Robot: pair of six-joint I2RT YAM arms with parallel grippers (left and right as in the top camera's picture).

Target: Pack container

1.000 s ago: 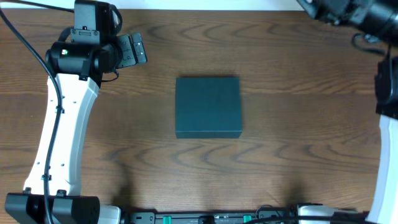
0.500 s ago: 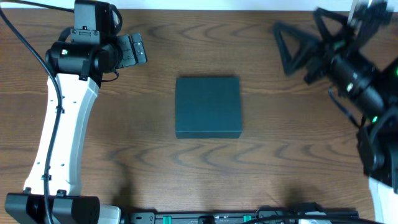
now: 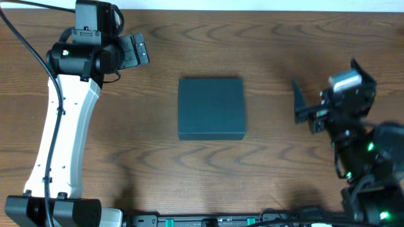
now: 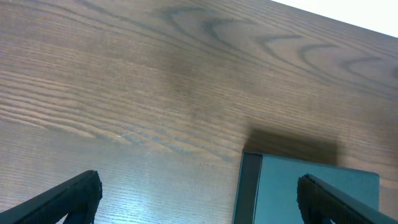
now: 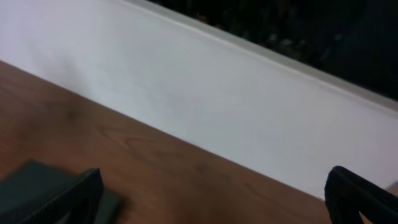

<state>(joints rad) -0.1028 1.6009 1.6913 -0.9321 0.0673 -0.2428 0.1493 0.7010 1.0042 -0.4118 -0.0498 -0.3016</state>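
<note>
Right gripper (image 5: 214,186), jaws spread and empty, likely should come in low at the shut teal container (image 3: 211,108) mid-table (image 3: 158,176) to lift its lid, while the equally spread left gripper (image 4: 199,186) steadies it.

The brown table (image 3: 265,38) shows a wood-grain surface, smooth with a soft sheen. The dark teal-green rectangular container (image 3: 211,108) has a matt, even skin, rigid-looking and without gloss. The left arm's white shell (image 3: 63,139) looks like smooth, slightly glossy plastic. The left gripper (image 4: 199,190) has fingers (image 4: 68,196) of matt black plastic.
</note>
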